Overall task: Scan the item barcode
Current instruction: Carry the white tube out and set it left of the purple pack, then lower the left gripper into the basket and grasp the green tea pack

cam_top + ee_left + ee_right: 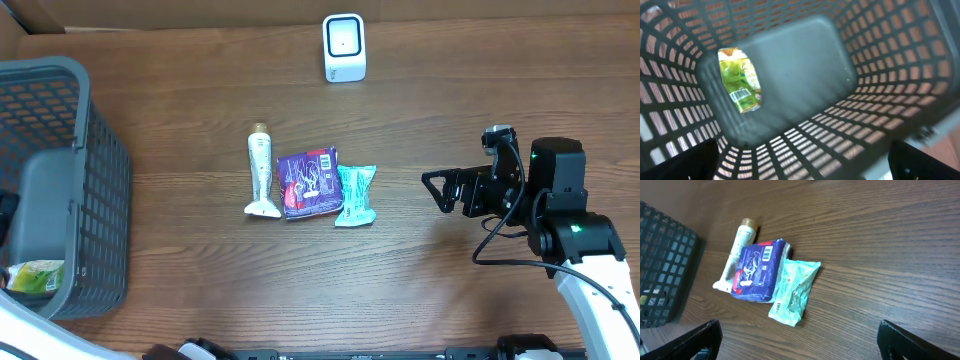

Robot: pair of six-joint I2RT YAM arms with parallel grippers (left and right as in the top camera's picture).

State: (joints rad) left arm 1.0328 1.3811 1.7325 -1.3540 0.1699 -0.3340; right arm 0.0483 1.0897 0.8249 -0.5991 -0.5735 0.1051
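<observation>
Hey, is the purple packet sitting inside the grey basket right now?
No, the purple packet lies on the table between the white tube and the teal packet.

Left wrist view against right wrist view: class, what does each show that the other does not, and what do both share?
Only the left wrist view: the inside of the grey basket, a yellow-green packet on its floor, barcode up. Only the right wrist view: a white tube, a purple packet and a teal packet side by side on the wooden table. Both: the basket, seen from outside in the right wrist view.
</observation>
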